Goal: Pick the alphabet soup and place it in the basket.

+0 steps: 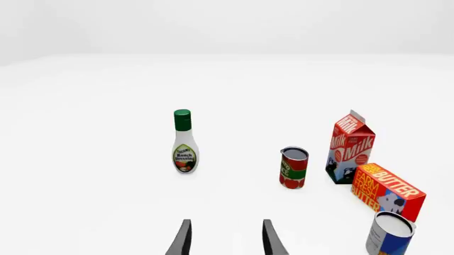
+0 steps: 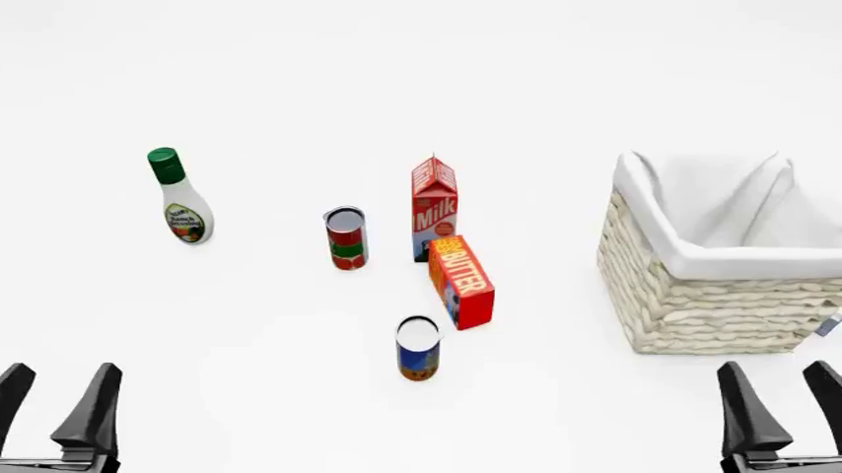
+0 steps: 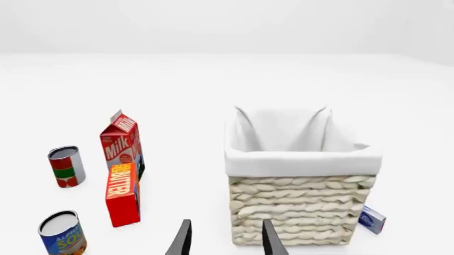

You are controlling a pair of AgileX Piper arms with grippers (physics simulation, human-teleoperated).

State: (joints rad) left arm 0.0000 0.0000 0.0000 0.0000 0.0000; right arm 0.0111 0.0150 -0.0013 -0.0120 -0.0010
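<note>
On the white desk, a bottle labelled "Ranch Dressing" was seen at the left, then a red can, a "Milk" carton and a "Butter" box. The alphabet soup stood upright just before the box. The basket, at right, held only its cloth lining. Both the left gripper and right gripper were held with fingers spread, grasping nothing.
</note>
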